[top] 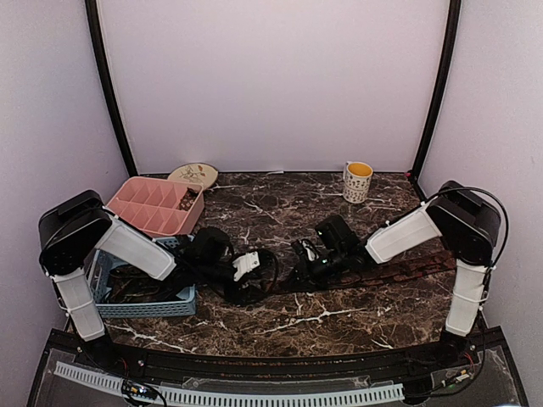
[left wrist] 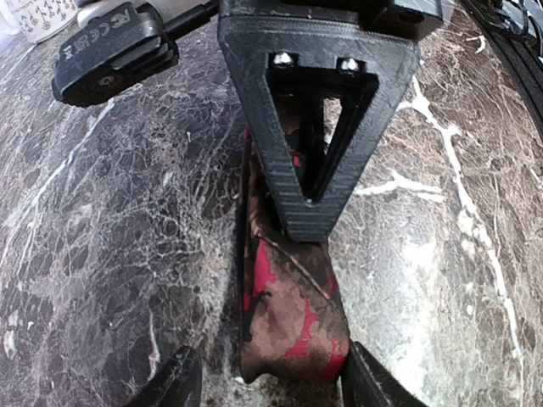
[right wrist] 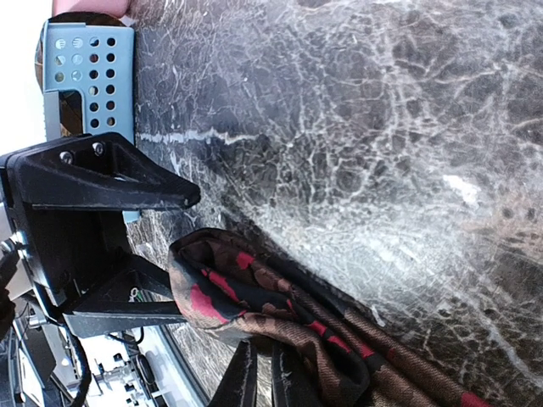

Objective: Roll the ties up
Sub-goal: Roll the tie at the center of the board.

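Observation:
A reddish-brown patterned tie [top: 399,270] lies as a long strip across the marble table [top: 280,212], running from the right side toward the middle. Its folded-over end [left wrist: 288,314] sits between the fingers of my left gripper [left wrist: 271,386], which is open; the right finger [left wrist: 369,381] touches the fabric's edge, the left finger [left wrist: 174,381] stands apart. My right gripper [right wrist: 263,381] is shut on the tie [right wrist: 254,297] just behind that fold. Both grippers meet at mid-table, the left gripper [top: 259,275] facing the right gripper [top: 305,264].
A pink compartment tray [top: 157,205] with something dark in one cell stands at the back left, and a plate [top: 193,175] lies behind it. A blue perforated basket [top: 144,297] sits under the left arm. A mug [top: 357,181] is at the back right.

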Controlling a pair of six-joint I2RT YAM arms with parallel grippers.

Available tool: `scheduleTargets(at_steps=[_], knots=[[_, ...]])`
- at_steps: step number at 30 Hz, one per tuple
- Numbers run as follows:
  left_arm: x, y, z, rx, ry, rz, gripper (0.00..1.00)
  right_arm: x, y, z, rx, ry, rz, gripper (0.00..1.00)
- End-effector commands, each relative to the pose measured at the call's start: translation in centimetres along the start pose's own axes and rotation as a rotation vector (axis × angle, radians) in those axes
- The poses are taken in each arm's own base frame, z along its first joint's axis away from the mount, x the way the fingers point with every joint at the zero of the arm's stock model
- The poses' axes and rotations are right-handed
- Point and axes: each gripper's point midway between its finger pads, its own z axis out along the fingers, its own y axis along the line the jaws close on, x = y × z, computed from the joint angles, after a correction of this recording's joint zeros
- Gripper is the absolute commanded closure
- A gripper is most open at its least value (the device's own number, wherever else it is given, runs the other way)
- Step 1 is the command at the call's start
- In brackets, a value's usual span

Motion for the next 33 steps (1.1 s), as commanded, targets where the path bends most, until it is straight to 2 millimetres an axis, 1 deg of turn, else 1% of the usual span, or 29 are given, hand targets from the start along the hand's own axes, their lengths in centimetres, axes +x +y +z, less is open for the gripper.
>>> scheduleTargets(at_steps=[1, 4, 7, 8, 12, 15, 19, 21, 25, 29, 33], knots=[[0.6, -0.2, -0.3, 0.003, 0.021, 0.034, 0.44, 0.9, -3.5, 0.2, 0.096, 0.007, 0.081, 0.92], [1.2, -0.3, 0.4, 0.025, 0.051, 0.036, 0.44, 0.9, -3.5, 0.1, 0.096, 0.006, 0.085, 0.92], [1.1, -0.4, 0.8, 0.037, 0.051, 0.041, 0.45, 0.8, -3.5, 0.0, 0.097, 0.004, 0.09, 0.92], [1.0, -0.4, 0.8, 0.042, 0.047, 0.046, 0.47, 0.8, -3.5, 0.0, 0.097, 0.004, 0.091, 0.92], [0.5, -0.7, 0.8, 0.071, 0.047, 0.053, 0.66, 0.8, -3.5, 0.0, 0.094, 0.004, 0.102, 0.92], [-1.5, -1.2, 0.1, 0.093, -0.018, 0.065, 0.71, 0.8, -3.7, 0.1, 0.095, 0.006, 0.108, 0.93], [-4.7, -1.7, -0.5, 0.126, -0.114, 0.078, 0.72, 0.8, -3.8, 0.1, 0.095, 0.009, 0.115, 0.93], [-6.0, -1.9, -0.3, 0.143, -0.144, 0.089, 0.72, 0.8, -3.7, 0.1, 0.092, 0.01, 0.114, 0.93], [-7.4, -1.9, 1.0, 0.185, -0.172, 0.089, 0.72, 0.6, -3.3, 0.1, 0.081, 0.009, 0.108, 0.93], [-6.7, -2.0, 2.5, 0.21, -0.163, 0.073, 0.72, 0.1, -2.2, -0.3, 0.059, -0.005, 0.09, 0.93], [-5.4, -2.1, 2.8, 0.2, -0.151, 0.057, 0.72, -0.4, -0.9, -0.7, 0.029, -0.016, 0.063, 0.93]])
